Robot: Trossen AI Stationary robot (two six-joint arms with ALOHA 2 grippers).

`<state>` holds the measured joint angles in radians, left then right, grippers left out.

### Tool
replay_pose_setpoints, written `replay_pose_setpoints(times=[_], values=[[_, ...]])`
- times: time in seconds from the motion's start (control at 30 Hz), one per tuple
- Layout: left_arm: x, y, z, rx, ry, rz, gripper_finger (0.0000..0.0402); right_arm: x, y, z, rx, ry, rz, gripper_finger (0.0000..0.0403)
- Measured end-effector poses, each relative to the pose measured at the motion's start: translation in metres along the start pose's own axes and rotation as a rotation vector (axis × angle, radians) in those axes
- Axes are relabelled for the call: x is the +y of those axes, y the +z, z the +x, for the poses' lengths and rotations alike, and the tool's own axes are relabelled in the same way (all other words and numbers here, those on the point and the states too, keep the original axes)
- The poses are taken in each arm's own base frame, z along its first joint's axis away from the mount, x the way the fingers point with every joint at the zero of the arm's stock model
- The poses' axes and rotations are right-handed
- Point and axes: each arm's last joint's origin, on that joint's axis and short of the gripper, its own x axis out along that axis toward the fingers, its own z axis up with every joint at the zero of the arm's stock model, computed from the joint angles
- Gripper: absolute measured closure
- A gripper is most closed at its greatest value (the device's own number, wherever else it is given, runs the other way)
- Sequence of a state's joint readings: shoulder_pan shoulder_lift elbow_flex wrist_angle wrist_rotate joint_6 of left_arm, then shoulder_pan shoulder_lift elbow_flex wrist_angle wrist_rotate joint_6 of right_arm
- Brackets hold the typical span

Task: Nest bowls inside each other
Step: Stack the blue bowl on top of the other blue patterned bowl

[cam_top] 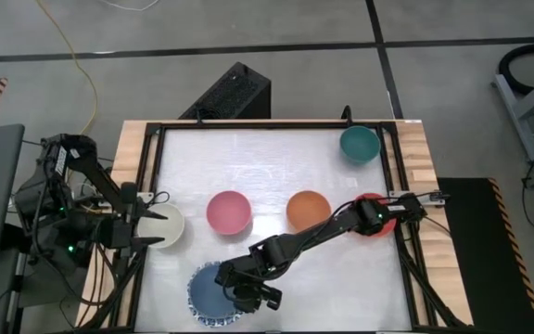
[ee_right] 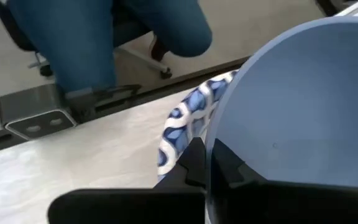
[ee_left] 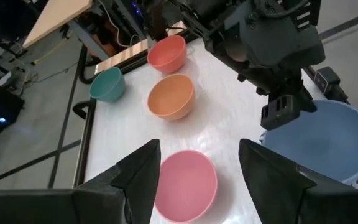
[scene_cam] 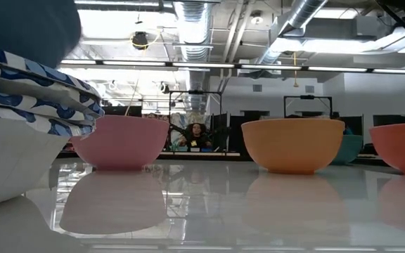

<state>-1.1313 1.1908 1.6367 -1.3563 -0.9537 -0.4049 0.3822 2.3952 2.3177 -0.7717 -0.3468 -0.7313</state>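
The tabletop [cam_top: 276,158] is lying mostly bare across its far half, with open room between the teal bowl [cam_top: 360,144] in the far right corner and the row of bowls at mid-depth. In that row the pink bowl [cam_top: 228,211] and the orange bowl [cam_top: 308,211] are sitting apart with a gap between them; the red bowl [cam_top: 376,215] is sitting at the right edge, partly under the right arm. The cream bowl [cam_top: 163,225] is sitting at the left edge.

At the near edge a stack of white, blue-patterned bowls [cam_top: 213,295] is sitting beneath the held blue bowl [cam_top: 209,289]. All the other bowls are looking empty.

The right gripper [cam_top: 253,295] is reaching over this stack, its jaws pinching the blue bowl's rim. The left gripper [cam_top: 149,220] is hovering at the cream bowl with its jaws spread, gripping nothing.

The right wrist view is showing the jaws pressed on the blue rim with a patterned rim [ee_right: 182,127] just beneath, and a seated person's legs [ee_right: 123,37] beyond the tabletop's edge. The low view is showing the stacked patterned rims [scene_cam: 37,95] side-on, which the high view is mostly hiding, and a person [scene_cam: 197,135] far off in the room. The left wrist view is showing the pink bowl between its spread jaws, farther off.
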Motion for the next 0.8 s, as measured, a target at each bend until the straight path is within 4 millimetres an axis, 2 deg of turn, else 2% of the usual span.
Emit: replay_pose_setpoints(times=[0.33, 0.53, 0.8], values=[[0.001, -0.002, 0.0, 0.014, 0.006, 0.012, 0.0193, -0.001, -0.002, -0.001, -0.004, 0.016, 0.001, 0.0394], [0.001, -0.002, 0.0, 0.013, 0.007, 0.012, 0.0194, -0.001, -0.019, 0.02, 0.035, 0.051, 0.025, 0.0394], [0.001, -0.002, 0.0, 0.012, 0.008, 0.012, 0.0194, -0.003, -0.025, 0.023, 0.053, 0.058, 0.049, 0.0394]])
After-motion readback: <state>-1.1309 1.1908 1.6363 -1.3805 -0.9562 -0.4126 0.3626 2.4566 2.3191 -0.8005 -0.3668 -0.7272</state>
